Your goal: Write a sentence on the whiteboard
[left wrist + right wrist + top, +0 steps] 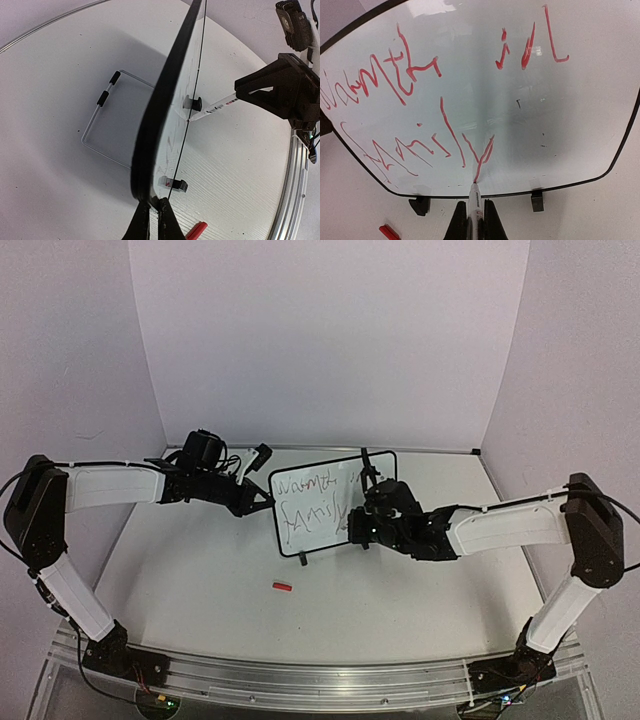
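Note:
The whiteboard [375, 468] stands upright on two black clip feet at mid-table, edge-on in the left wrist view [160, 100]. My left gripper [154, 205] is shut on the board's left edge [268, 498]. The sentence [451, 131] is red handwriting in two lines; the lower line ends in a "y". My right gripper [475, 205] is shut on a white marker [475, 200] and sits in front of the board [360, 525]. The marker's tip touches the board at the foot of that "y", also visible in the left wrist view [215, 106].
A red marker cap [282, 587] lies on the table in front of the board. A thin wire frame [107, 127] lies flat behind the board. An aluminium rail [320, 680] runs along the near edge. Walls close in the back and sides.

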Tool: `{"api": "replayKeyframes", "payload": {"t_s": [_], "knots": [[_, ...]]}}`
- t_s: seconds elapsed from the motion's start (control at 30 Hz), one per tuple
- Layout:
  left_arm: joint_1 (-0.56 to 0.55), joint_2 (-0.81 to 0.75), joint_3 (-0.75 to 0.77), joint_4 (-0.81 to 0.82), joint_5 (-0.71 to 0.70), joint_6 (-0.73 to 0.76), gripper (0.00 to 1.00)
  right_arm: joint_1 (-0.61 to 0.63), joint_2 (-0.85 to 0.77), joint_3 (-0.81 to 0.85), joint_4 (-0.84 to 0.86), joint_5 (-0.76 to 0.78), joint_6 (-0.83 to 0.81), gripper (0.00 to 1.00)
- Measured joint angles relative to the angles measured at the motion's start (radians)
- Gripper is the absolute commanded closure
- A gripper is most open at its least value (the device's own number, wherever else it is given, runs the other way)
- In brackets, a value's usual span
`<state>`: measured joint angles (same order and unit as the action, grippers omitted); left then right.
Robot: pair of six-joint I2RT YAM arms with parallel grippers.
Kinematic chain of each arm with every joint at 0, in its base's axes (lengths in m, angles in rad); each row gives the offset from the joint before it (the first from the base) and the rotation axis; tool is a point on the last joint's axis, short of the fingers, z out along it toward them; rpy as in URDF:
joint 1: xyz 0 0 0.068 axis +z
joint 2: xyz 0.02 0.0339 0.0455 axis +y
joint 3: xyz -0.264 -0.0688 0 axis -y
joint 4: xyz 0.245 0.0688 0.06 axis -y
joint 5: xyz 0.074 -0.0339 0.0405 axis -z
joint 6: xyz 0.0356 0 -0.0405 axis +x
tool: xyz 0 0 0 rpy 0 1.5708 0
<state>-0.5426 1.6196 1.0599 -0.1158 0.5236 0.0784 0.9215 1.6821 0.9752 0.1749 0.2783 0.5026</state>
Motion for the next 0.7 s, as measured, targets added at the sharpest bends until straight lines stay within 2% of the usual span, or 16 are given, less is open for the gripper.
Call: {"api": "replayKeyframes", "payload": {"t_s": [0.43,0.7], "knots": [[0.000,0.000,0.000,-0.006,0.000,0.000,1.00,-0.001,-0.020,-0.010,0.014,-0.082,-0.001,1.00],[0.000,0.000,0.000,-0.006,0.000,0.000,1.00,-0.004,-0.208,-0.083,-0.004,-0.052,-0.004,1.00]]}}
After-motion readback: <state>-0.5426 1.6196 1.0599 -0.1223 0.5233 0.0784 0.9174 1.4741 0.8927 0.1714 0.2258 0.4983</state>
